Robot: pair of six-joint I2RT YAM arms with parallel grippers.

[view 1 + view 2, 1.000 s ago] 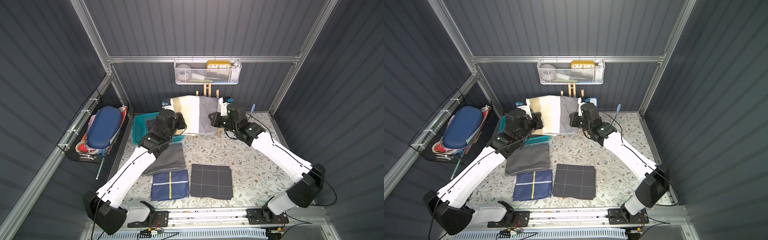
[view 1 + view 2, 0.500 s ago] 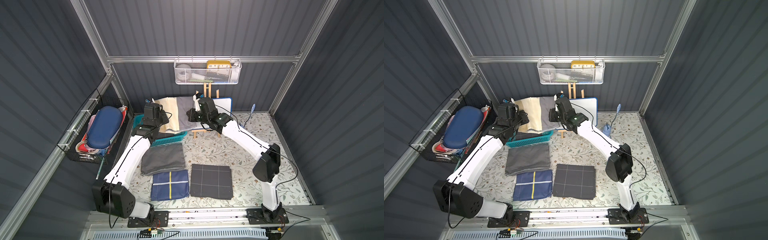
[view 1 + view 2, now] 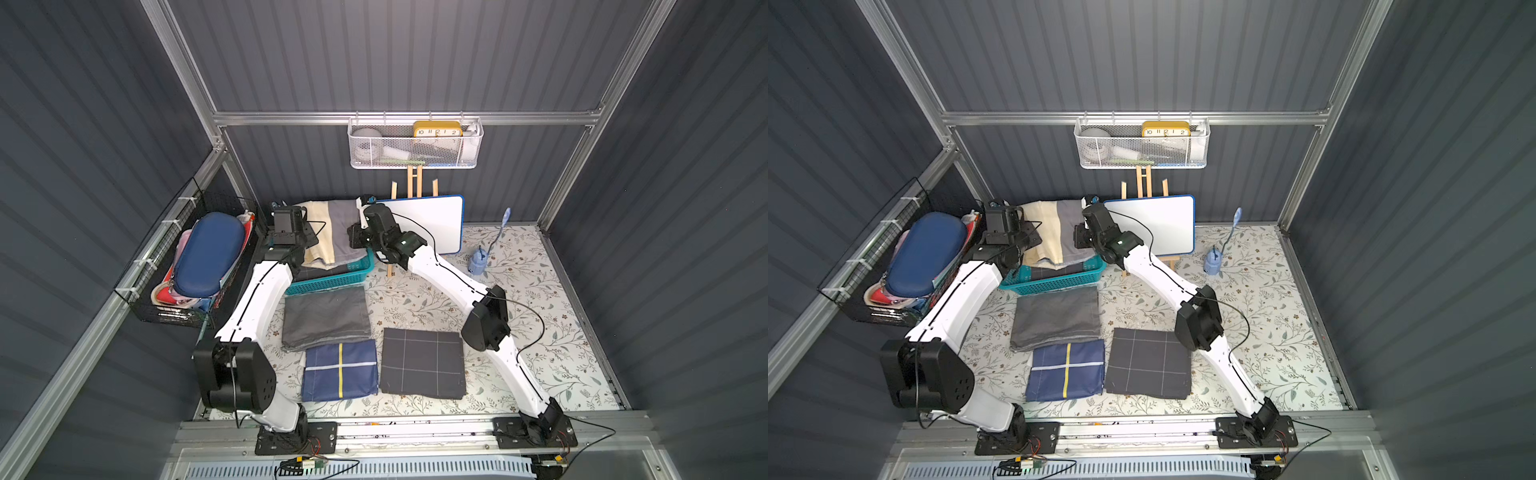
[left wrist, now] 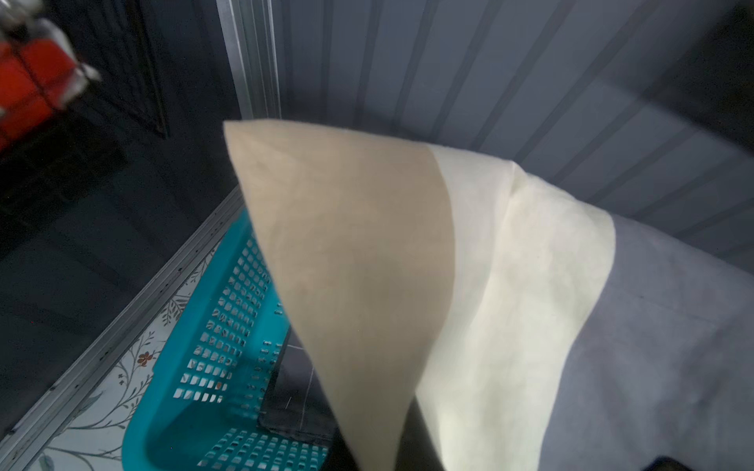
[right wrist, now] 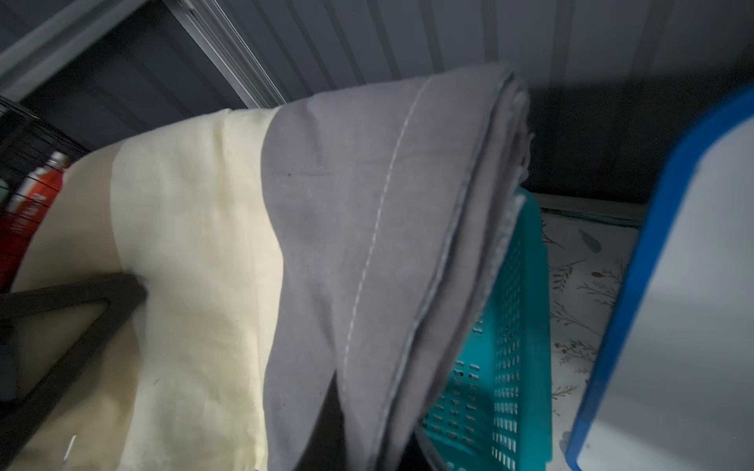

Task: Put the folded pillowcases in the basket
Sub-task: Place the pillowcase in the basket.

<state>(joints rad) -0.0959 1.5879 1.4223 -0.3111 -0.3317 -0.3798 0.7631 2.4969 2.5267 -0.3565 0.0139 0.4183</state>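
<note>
I have the folded pillowcase pinched from both sides. My left gripper is clamped on its beige edge and my right gripper on its grey edge, the jaws of each pressed together on the cloth. It hangs between them right over the basket, which sits at the far left of the desk. I cannot tell whether its drooping lower edge already touches anything inside. A dark cloth already lies on the basket floor.

I judge the carry done; lowering and letting go are left. A grey cloth, a navy cloth and a checked cloth lie folded on the desk, nearer than the basket.

A second ago I held the pillowcase further right, in front of the whiteboard. Since then both arms have swung left, and the whiteboard now shows uncovered.
</note>
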